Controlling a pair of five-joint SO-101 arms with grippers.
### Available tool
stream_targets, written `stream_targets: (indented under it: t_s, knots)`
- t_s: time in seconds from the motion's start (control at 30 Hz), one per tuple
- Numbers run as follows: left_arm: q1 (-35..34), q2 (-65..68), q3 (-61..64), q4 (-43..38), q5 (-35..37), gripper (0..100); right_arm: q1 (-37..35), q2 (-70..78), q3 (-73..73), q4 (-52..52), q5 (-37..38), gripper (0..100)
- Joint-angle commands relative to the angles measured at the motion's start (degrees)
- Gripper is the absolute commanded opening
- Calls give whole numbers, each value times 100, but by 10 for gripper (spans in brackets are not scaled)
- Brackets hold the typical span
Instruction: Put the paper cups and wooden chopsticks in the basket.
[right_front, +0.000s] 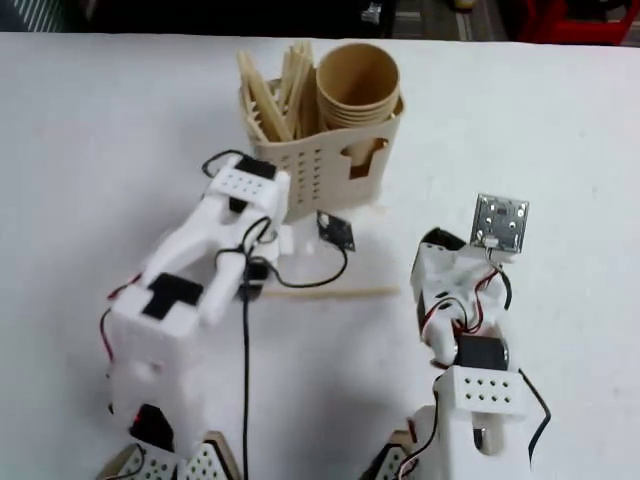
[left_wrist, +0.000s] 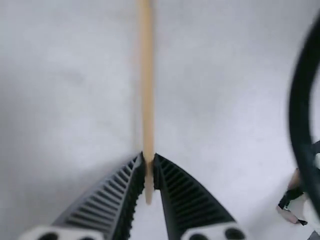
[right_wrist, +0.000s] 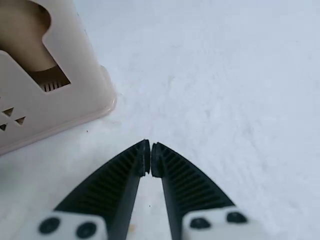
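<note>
Left gripper (left_wrist: 149, 161) pinches the chopstick (left_wrist: 146, 75) by its very end, so it may pivot and slip before reaching the basket (right_front: 330, 170); right gripper (right_wrist: 150, 152) sits closed, empty.

You had the high camera looking steeply down over the tabletop (right_front: 90, 120) from behind both arms. Both wrist cameras sat close above it; the right's shared the basket (right_wrist: 85, 75).

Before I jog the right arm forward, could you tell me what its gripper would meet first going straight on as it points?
Probably just the white table: the right gripper, shut, points at bare surface, and the basket sits off to one side of that line. Depth is hard to judge.
</note>
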Motion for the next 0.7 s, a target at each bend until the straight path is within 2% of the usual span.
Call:
stream_targets:
  t_s: [0.0,0.13,0.23,0.37,0.53,0.67]
  knots:
    - [268,-1596,1222,-721,114,23,57,-127,-167,-119,9,21]
    - [303,-2554,2321,-1714,132,24,57,-127,-167,-198,9,21]
    - [295,-2879,2620,-2127,545,66,57,-127,-167,-198,9,21]
    - [295,-2914,2462,-2207,1292,171,57,-127,-167,-198,9,21]
    - [312,-2914,2031,-2198,1486,174,101,-127,-167,-198,9,21]
    - [699,-2888,1829,-2198,1495,176,189,-127,-193,-198,9,21]
